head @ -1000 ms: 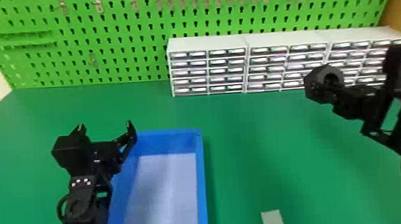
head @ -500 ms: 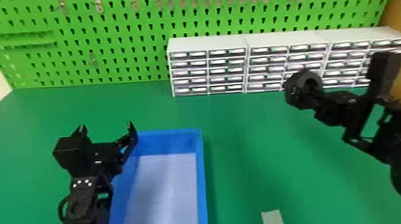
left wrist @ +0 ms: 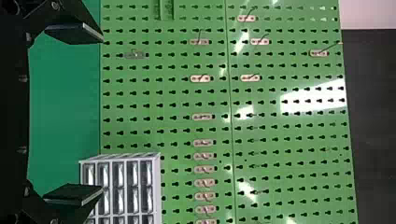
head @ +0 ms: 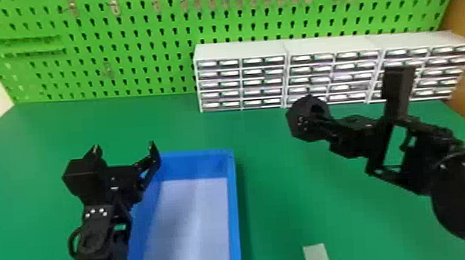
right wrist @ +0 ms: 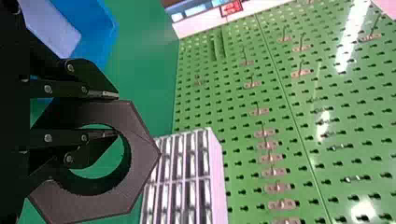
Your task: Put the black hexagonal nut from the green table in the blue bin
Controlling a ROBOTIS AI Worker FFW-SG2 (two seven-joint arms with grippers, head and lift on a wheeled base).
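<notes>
The table (head: pixel 346 209) spreads beneath everything, with the board (head: pixel 140 59) upright at its 12 o'clock edge and the drawers (head: pixel 316 46) toward 1 o'clock of the bin (head: pixel 233 209). The bin's rim is the likely obstacle: a low or early approach could knock the load against the near wall or drop it short, onto the table.

The left gripper (head: pixel 124 147) stands at the bin's 11 o'clock corner; its jaws are spread wide, with nothing between them. Parked so near, it could be struck if the other arm swings too far toward 9 o'clock.

The right gripper (right wrist: pixel 112 114) is at about 2 o'clock of the bin. Its jaws are parted only by the thickness of the ring they pinch, one finger against the outer edge, the other inside the hole.

The nut (head: pixel 297 126) is thus held above the table, outside the bin. Gripped by one side only, it could pivot or slide from the narrow tips, particularly if jolted; release appears safe only once the whole ring is inside the walls.
</notes>
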